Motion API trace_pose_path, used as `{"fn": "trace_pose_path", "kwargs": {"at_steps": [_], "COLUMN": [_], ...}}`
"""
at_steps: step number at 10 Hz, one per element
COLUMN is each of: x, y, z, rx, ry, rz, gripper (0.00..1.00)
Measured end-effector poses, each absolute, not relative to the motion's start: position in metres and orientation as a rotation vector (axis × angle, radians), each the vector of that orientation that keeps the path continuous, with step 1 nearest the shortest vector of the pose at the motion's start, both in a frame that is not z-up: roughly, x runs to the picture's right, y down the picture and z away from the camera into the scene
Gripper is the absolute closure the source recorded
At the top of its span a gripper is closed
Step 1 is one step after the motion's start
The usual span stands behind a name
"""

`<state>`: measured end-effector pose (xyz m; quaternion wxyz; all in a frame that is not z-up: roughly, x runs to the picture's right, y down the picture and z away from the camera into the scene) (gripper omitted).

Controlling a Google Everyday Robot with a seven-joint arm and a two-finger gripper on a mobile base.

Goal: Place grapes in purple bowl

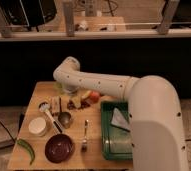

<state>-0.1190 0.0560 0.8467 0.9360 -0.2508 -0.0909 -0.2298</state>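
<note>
Grapes (71, 104) lie mid-worktop (33, 100), about 12 o'clock from the purple bowl (59, 148), long axis roughly 9-to-3. Hand (68, 95) is just above them, tucked under the arm. Can't tell its grip.

My wooden table (94, 155) and what lies on it.
Purple bowl (59, 148) at 7 o'clock, green pepper (26, 150) at 8, white round container (38, 126) at 9, metal cup (65, 119) at centre, fork (84, 138) at 6, green tray (109, 145) at 3, grapes (72, 104) at 12, orange-red fruit (94, 95) at 1. My gripper (68, 98) hangs by the grapes.
</note>
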Motion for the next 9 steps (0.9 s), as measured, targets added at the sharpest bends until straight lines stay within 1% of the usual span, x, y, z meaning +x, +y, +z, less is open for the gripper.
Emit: {"fn": "trace_pose_path", "kwargs": {"at_steps": [9], "x": [-0.11], "y": [0.078], "z": [0.882], "rx": [-0.609], "ry": [-0.213], "rz": [-0.396], "gripper": [0.2]}}
